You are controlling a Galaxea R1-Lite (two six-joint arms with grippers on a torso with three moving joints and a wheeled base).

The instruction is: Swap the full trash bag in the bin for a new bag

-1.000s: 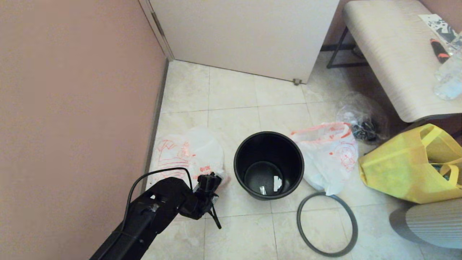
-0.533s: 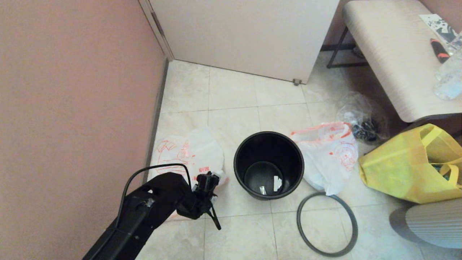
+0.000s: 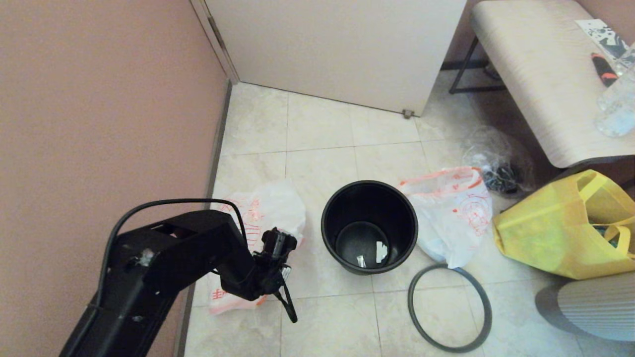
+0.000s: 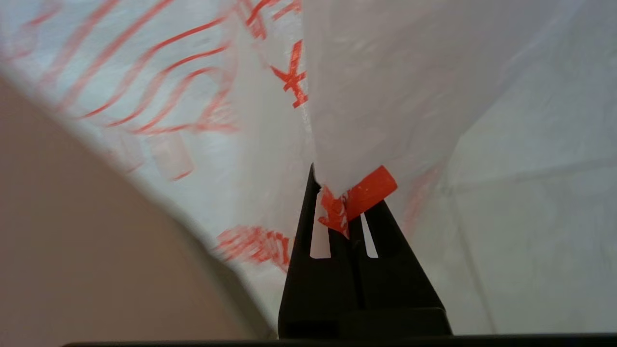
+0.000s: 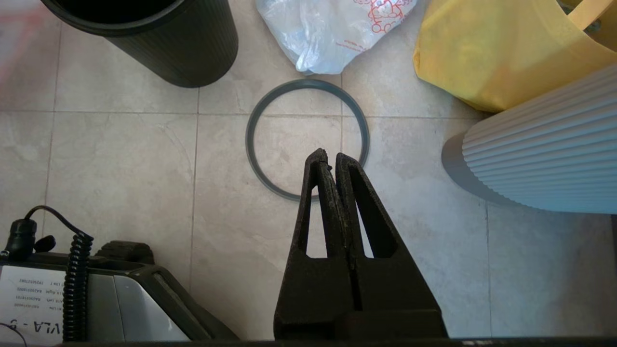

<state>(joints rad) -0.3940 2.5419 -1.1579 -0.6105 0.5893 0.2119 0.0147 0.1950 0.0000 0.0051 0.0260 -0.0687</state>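
Note:
The new bag (image 3: 265, 210), thin white plastic with red striped print, hangs partly lifted by the wall, left of the bin. My left gripper (image 3: 284, 244) is shut on the bag's red-printed corner (image 4: 354, 195), and the film spreads out beyond the fingertips (image 4: 313, 193). The black bin (image 3: 369, 225) stands open, with only small white scraps on its bottom. The full trash bag (image 3: 454, 213) slumps on the floor against the bin's right side. My right gripper (image 5: 328, 156) is shut on nothing, hanging over the floor near the hoop.
A thin dark grey hoop (image 3: 449, 307) lies on the tiles in front of the full bag. A yellow tote (image 3: 560, 228), a clear bag of dark items (image 3: 498, 166), a bench (image 3: 536, 74) and a white ribbed object (image 3: 590, 307) crowd the right. The wall runs along the left.
My left arm has risen nearly straight up, pulling the new bag up off the floor with it. The bin, full bag and hoop have not moved.

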